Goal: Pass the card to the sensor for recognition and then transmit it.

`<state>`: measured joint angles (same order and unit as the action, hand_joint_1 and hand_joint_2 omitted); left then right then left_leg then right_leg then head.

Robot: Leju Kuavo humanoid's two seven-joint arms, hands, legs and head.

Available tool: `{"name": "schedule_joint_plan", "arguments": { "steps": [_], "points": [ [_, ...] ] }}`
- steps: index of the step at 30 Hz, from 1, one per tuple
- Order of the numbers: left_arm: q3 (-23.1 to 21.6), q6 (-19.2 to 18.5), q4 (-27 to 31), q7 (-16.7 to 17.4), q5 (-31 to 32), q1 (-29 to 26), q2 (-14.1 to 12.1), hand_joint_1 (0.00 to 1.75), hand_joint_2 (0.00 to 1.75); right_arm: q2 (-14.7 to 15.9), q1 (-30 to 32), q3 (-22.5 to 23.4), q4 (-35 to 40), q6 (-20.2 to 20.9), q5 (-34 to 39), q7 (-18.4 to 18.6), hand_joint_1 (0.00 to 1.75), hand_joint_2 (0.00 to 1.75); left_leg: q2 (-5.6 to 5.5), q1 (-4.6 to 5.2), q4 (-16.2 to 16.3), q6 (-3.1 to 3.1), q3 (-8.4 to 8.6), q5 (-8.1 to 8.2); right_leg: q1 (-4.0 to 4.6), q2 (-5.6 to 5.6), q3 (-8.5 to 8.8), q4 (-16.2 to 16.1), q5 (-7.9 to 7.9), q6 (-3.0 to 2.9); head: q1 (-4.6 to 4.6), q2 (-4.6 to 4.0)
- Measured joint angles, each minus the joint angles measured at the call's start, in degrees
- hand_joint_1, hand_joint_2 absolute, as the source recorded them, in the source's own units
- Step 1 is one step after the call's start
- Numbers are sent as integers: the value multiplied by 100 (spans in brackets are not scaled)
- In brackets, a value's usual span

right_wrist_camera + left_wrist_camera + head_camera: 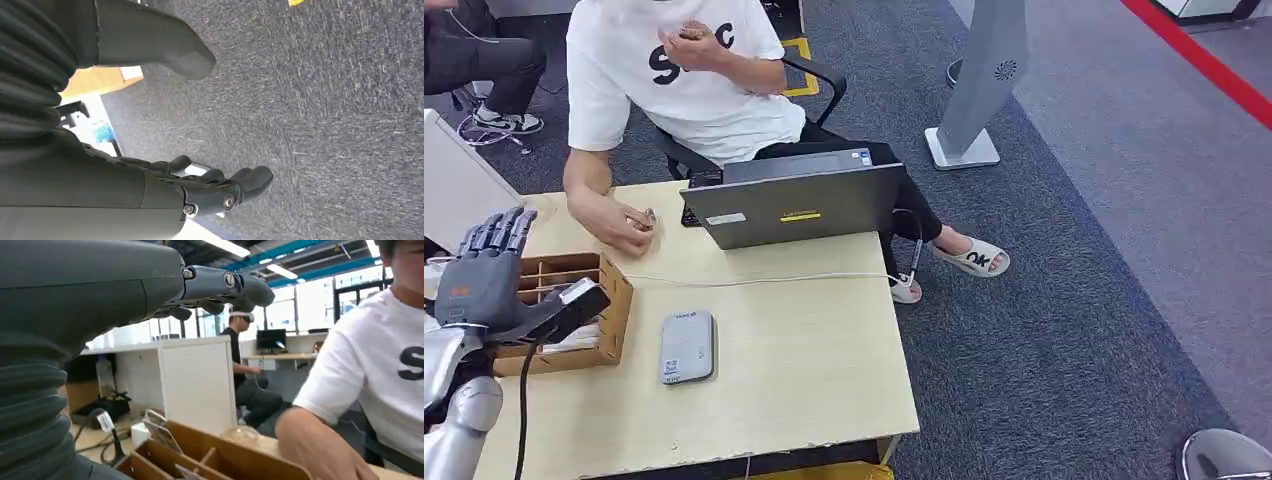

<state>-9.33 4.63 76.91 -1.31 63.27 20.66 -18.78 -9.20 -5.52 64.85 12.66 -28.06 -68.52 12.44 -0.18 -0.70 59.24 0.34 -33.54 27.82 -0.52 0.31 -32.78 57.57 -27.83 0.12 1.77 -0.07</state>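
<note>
The left hand (pixel 486 275) hovers empty, fingers spread, over the box (pixel 614 300) of cards (pixel 162 432), the sensor (pixel 687 346) just beyond it on the surface (pixel 814 360); nothing looks picked, scanned or passed yet.

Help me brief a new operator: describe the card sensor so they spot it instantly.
On the light wooden table, look in front of the open grey laptop, toward the robot. Just right of the wooden divider box lies the sensor: a flat grey pad with rounded corners, lying alone on bare tabletop, unlike the box with its compartments.
</note>
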Motion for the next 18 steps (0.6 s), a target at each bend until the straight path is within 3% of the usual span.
{"name": "schedule_joint_plan", "arguments": {
  "steps": [8,18],
  "points": [
    [-50,-342,6,-308,-522,-51,153,0,175,2,0,9,0,0,7,-61,0,175,0,0,0,0,1,0,0,1,-2,0,0,0,0,0],
    [-986,-548,197,-402,-461,-38,260,0,175,2,-5,22,0,0,70,-105,0,175,6,2,1,0,0,0,-1,4,-3,0,0,0,7,0]
  ]
}}
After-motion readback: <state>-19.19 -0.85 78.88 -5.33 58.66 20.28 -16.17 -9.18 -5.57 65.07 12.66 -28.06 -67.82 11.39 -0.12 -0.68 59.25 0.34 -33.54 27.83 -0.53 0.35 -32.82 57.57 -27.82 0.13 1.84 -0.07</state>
